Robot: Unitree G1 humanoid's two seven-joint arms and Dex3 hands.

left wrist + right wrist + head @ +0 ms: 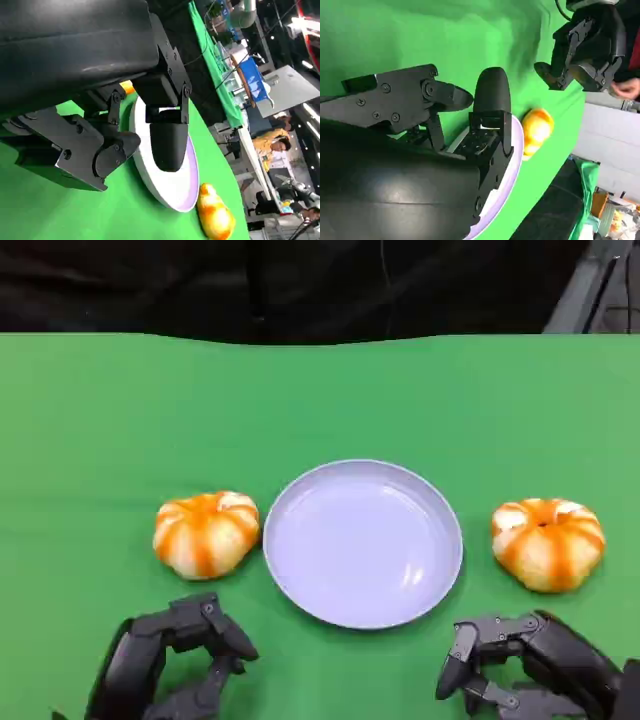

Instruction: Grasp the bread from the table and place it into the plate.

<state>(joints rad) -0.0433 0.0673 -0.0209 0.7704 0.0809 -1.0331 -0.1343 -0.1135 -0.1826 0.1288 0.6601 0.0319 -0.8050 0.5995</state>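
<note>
Bread is lying in two pieces on the green table (90,420), one to each side of the plate (363,543), and neither piece is in a hand or on the plate.

Nearest the robot, the left hand (175,660) is hanging low at the near left, its fingers shut and holding nothing; the lower part of it is running off the frame edge. The right hand (525,665) is sitting at the near right, likewise empty with its fingers shut, and its wrist is being cut off at the corner.

Farther out, the left bread (206,533) is resting just beside the plate's left rim, close to touching it, though the head view is not settling whether they meet. The right bread (547,543) is lying clear of the right rim with a strip of green between them. The pale lavender plate is standing between the two, holding nothing.

In the left wrist view the hand's black shell is hiding part of the plate and all but a sliver of the near bread. In the right wrist view the right hand is covering much of the plate, and the left hand is showing beyond it.

Beyond the far edge, the background is dark and hard to make out.
</note>
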